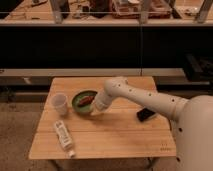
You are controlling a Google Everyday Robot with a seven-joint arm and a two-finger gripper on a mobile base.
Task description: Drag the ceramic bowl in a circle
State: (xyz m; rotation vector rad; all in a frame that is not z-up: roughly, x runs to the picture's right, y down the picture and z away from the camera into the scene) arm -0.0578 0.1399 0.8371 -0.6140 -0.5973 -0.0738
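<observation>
A green ceramic bowl [81, 102] sits on the wooden table [120, 135], left of centre, with something reddish inside it. My gripper [95, 108] is at the end of the white arm [145, 97] that reaches in from the right. It is at the bowl's right rim, low over the table. The arm's wrist hides the rim on that side.
A clear plastic cup [59, 103] stands just left of the bowl. A white bottle [64, 137] lies on its side near the front left. A dark flat object [146, 114] lies to the right, by the arm. A dark shelf unit stands behind the table.
</observation>
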